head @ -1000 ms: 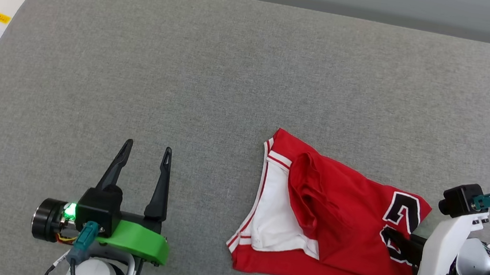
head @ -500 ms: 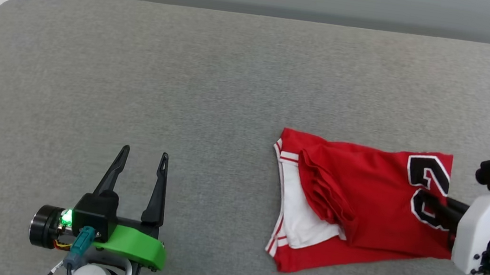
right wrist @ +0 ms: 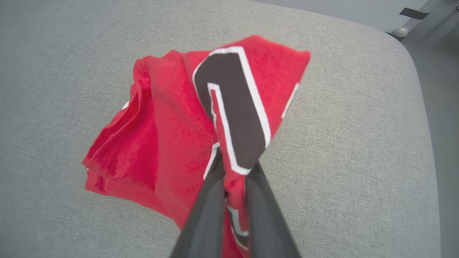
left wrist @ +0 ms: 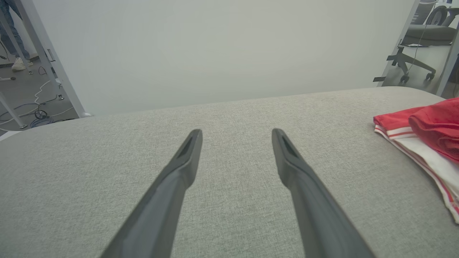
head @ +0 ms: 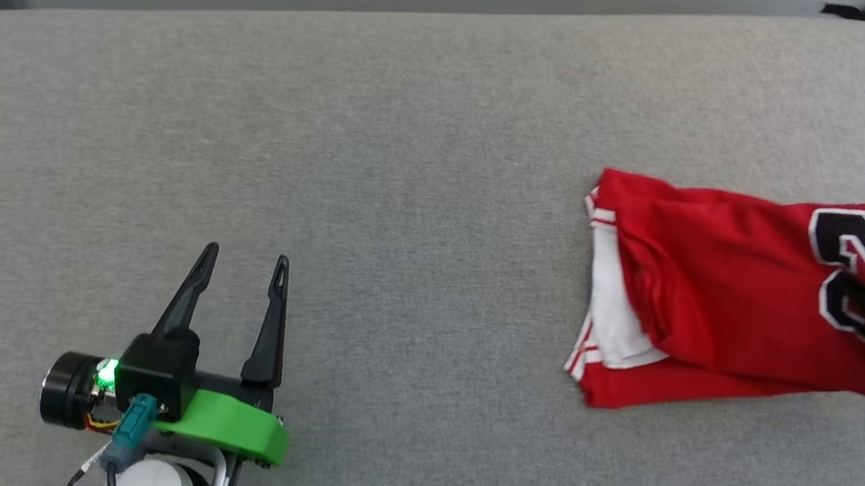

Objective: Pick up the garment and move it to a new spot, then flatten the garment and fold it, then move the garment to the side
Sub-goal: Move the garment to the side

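Your left gripper (head: 246, 253) sat at lower left of head view, fingers spread, over grey padded surface (head: 411, 149). Your right gripper (head: 862, 302) came in at right edge, fingers pressed together, pinching shirt (head: 723, 295) at black number print. Shirt was bunched, right of centre on surface, white sleeve toward left. Beyond, upper right of left wrist view: office chair (left wrist: 430, 34).

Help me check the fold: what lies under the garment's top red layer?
On the garment, a white sleeve peeks out at the left edge, with more red cloth beneath it. Deeper folds are covered.
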